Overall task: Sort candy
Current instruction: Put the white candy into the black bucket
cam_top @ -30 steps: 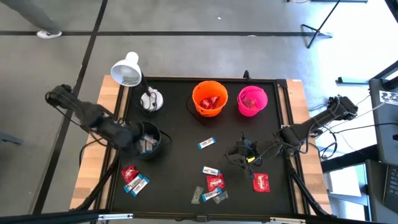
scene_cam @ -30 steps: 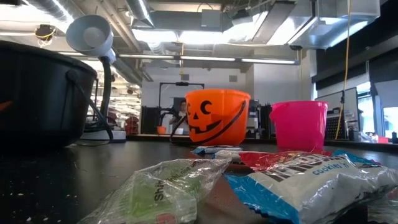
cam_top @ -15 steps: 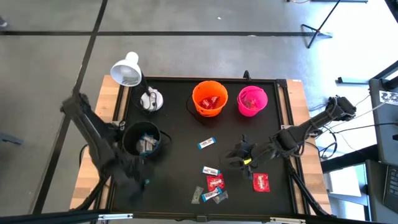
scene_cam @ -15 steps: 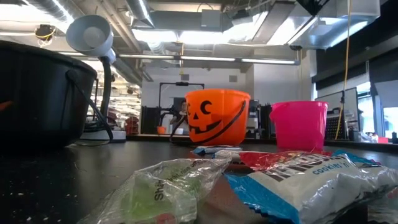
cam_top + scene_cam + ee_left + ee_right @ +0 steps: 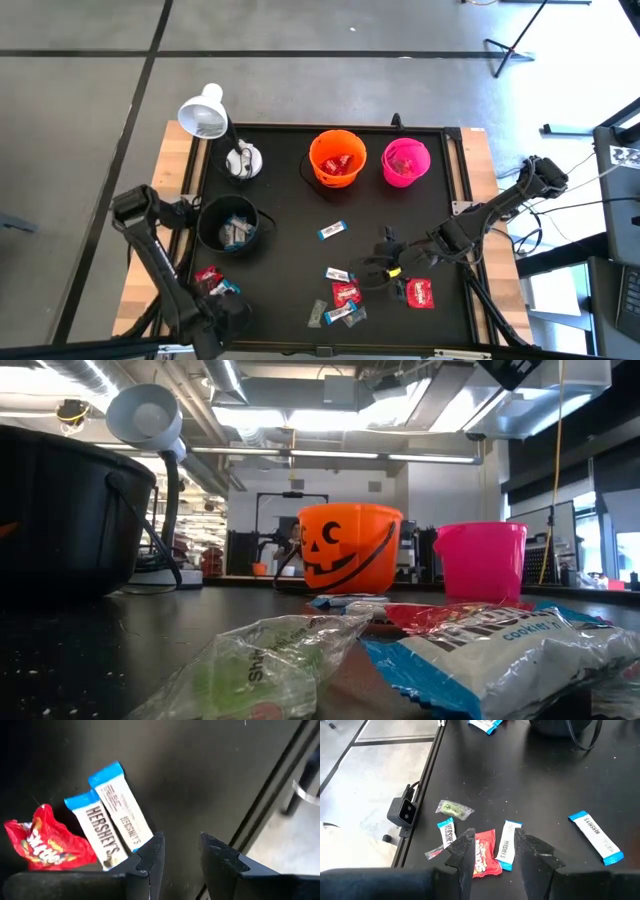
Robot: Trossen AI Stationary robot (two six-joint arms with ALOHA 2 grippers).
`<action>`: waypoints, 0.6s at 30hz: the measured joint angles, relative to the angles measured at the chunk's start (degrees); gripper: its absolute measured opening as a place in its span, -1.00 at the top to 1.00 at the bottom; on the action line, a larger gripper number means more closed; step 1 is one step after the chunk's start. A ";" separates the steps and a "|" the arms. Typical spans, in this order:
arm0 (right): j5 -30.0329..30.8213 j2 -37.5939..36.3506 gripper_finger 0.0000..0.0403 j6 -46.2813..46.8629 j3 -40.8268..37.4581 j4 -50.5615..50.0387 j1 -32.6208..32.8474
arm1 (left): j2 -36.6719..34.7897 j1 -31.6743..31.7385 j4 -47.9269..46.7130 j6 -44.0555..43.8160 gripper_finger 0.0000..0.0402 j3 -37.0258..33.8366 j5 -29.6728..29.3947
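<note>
Candy lies scattered on the black mat: a red pack and a blue-and-white bar at front left, and several pieces mid-front around a red pack. Another red pack lies further right. My left gripper hovers by the front-left pieces; its wrist view shows it open and empty, just short of two blue-and-white bars and a red pack. My right gripper is open above the middle cluster, over a red pack and a blue-and-white bar.
An orange bucket and a pink bucket stand at the back, both with candy inside. A black bucket with candy stands at mid-left. A white desk lamp sits at the back left corner. Wooden table edges border the mat.
My left arm has swung from over the black bucket down to the front-left candy. My right gripper has moved forward and left, toward the middle cluster.
</note>
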 joint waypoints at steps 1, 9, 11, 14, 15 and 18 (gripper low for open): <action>-0.01 0.02 0.34 -0.18 0.00 -0.02 0.01 | 0.00 -0.36 -0.32 -2.00 0.45 -0.22 -0.54; 0.06 0.05 0.34 -1.58 0.00 0.05 0.07 | -0.13 -1.71 2.39 -10.98 0.43 -4.60 -1.14; 0.11 0.05 0.34 -1.62 0.00 0.16 0.05 | -0.13 -1.31 4.57 -12.66 0.37 -6.12 -1.27; 0.37 0.05 0.34 -1.83 0.00 0.80 0.05 | -0.13 -0.10 7.13 -13.81 0.25 -8.04 -1.26; 0.46 0.05 0.34 -1.92 0.02 0.94 0.05 | -0.13 0.39 7.64 -13.87 0.21 -8.71 -0.97; 0.72 0.05 0.34 -2.44 0.02 0.92 0.05 | -0.12 1.58 7.64 -14.36 0.10 -10.61 1.07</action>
